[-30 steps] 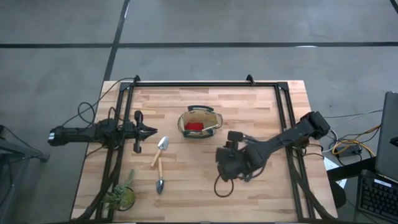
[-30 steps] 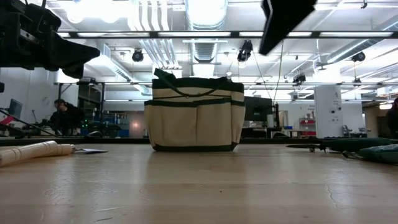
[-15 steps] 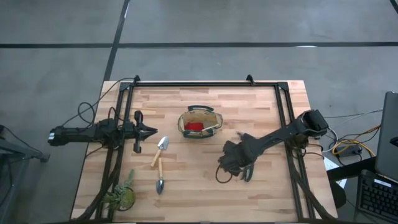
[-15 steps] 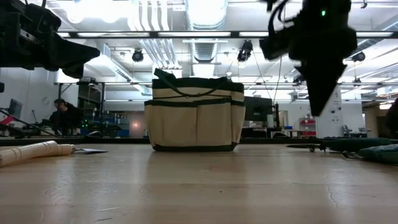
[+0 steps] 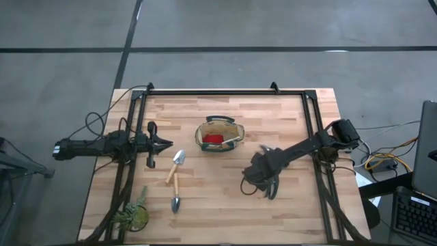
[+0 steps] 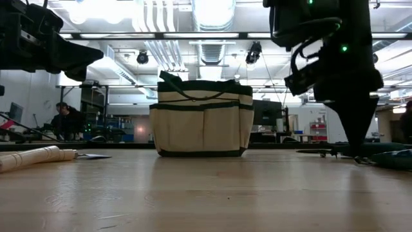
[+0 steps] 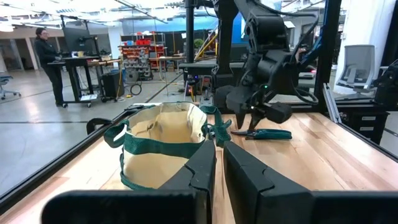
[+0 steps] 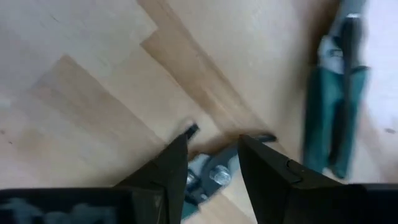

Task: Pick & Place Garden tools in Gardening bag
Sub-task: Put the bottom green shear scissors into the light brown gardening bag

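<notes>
The olive-tan gardening bag [image 5: 218,134] stands upright at the table's middle, with a red item [image 5: 213,139] inside. Two trowels [image 5: 175,166] [image 5: 175,198] lie left of it on the table. My right gripper [image 8: 211,155] is open and points down at the table right of the bag. Its fingers stand on either side of the pivot of a pruning shears [image 8: 208,177] that lies flat. I cannot tell whether they touch it. A second, teal-handled shears [image 8: 336,124] lies beside it. My left gripper [image 5: 164,145] waits shut at the table's left.
A green leafy plant [image 5: 133,215] lies at the near left corner. A dark frame rail [image 5: 212,92] runs along the table's far edge and down both sides. A person [image 7: 48,59] stands far off in the room behind.
My right gripper has come down from well above the table to the tabletop. It has also shifted slightly toward the right edge, and now stands over the shears. Its fingers point down. The bag, the trowels and my left arm have kept still.
</notes>
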